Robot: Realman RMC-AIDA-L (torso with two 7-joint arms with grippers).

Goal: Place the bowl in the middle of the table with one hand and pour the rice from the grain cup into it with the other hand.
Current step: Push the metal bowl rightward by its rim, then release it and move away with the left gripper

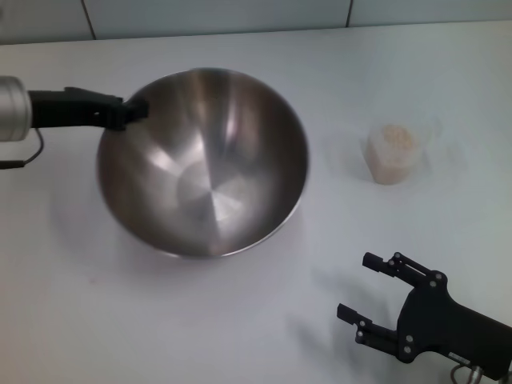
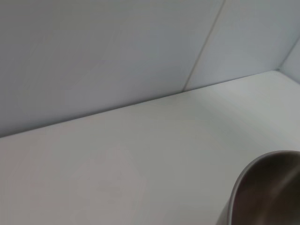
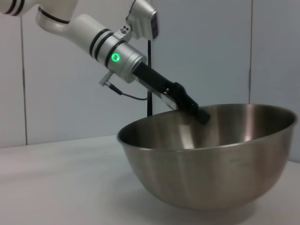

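The white counter [image 1: 240, 320] carries the bowl [image 1: 204, 164] near its middle. The left claw [image 1: 136, 108] is clamped on the bowl's far-left rim. The right claw [image 1: 370, 292] hovers spread wide, nearer. The cup [image 1: 392, 152] of rice [image 1: 396, 138] stands right of the bowl.

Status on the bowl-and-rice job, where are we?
Done: nothing confirmed yet. In hand: the left gripper grips the rim of the bowl, which sits tilted, near mid-table. Left: the grain cup stands untouched with the rice inside; the right gripper waits open, apart from it.
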